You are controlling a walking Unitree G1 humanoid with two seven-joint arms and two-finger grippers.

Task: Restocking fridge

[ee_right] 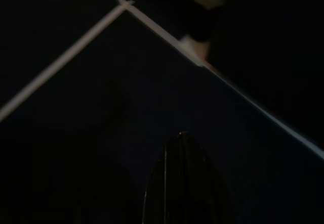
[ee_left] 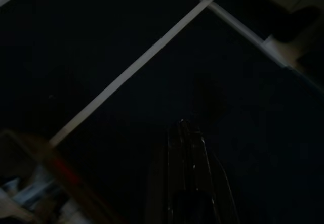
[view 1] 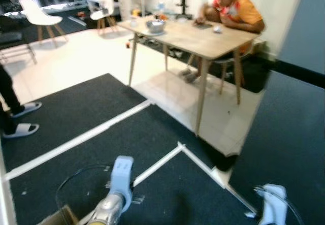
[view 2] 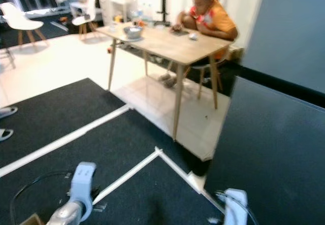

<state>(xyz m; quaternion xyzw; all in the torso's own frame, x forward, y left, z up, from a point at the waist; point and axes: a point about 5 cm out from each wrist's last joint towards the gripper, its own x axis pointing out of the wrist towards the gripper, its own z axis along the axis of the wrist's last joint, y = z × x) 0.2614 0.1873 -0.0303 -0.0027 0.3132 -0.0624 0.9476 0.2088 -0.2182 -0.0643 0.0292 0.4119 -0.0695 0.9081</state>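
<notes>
Left eye view: I stand on a dark carpet mat [view 1: 76,118], rough-piled and matte, crossed by flat white tape lines [view 1: 157,166] that meet at a corner.
Step in hand: my judgement is that I am between places, walking or turning, with nothing carried; no stock item is in my fingers.
Far left: two feet in pale slippers [view 1: 23,128] at the mat's edge, and white moulded chairs [view 1: 40,14] on the glossy pale floor beyond.
Left gripper [ee_left: 185,148]: hangs low over the mat, black fingers pressed together on nothing; a brown cardboard box [view 1: 58,217] corner sits just beside my arm.
Centre: a light wooden table [view 1: 203,39] on slim splayed legs, a metal bowl [view 1: 155,26] on it, and a person in an orange shirt [view 1: 238,11] seated behind.
Right gripper [ee_right: 183,153]: idle and low, in deep shade; I cannot tell whether its fingers are apart.
Right: a tall, smooth, dark blue-grey panel [view 1: 289,133]; I cannot tell if this is the fridge.
Next move: find the fridge and the goods first, then approach squarely.
</notes>
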